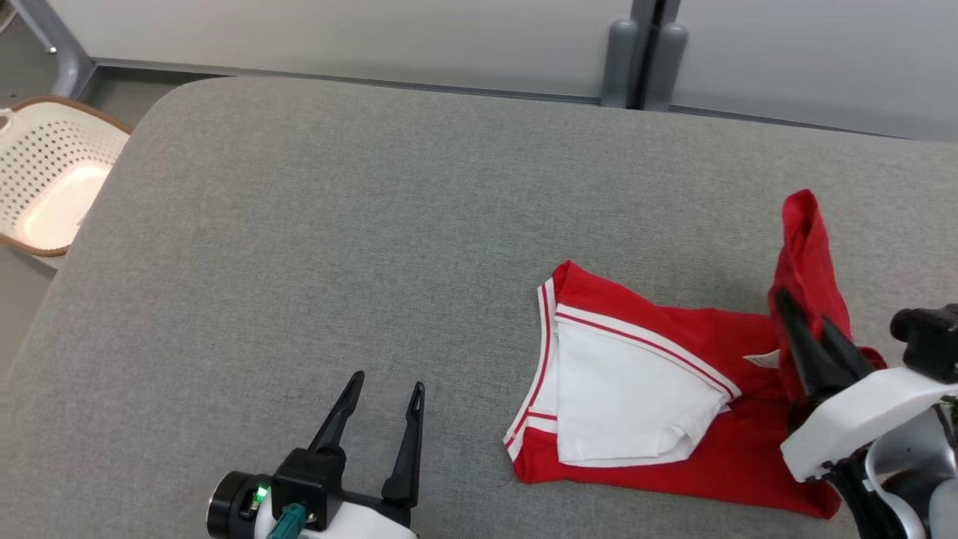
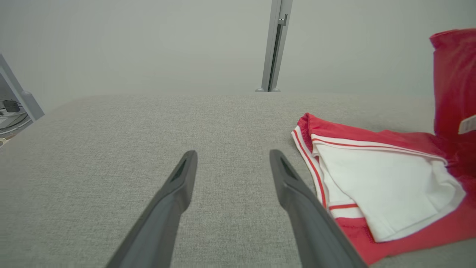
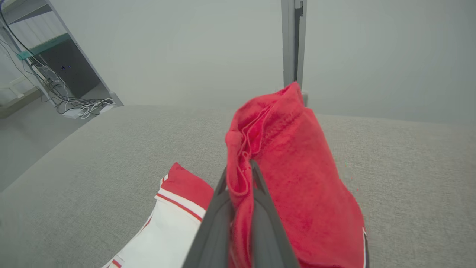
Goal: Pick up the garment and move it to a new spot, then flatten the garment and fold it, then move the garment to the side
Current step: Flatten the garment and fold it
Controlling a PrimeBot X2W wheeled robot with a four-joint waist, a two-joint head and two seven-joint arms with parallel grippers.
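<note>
Red garment (image 1: 673, 419) is lying near the surface's (image 1: 299, 224) right edge; right gripper (image 1: 812, 318) is pinching a fold; left gripper (image 1: 385, 389), open and empty, is beside the garment.

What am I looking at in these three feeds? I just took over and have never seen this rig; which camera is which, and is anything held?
The wide picture comes from the robot's head, looking down at a grey padded table. The other two come from cameras on its wrists, each looking along that arm's own two dark fingers. The left gripper is open and holds nothing, poised over bare table beside the garment, a red and white piece lying mostly flat. The right gripper is shut on a red edge of that garment, lifting that part up off the table while the rest lies on it. A perforated white basket stands off the table's left side.
</note>
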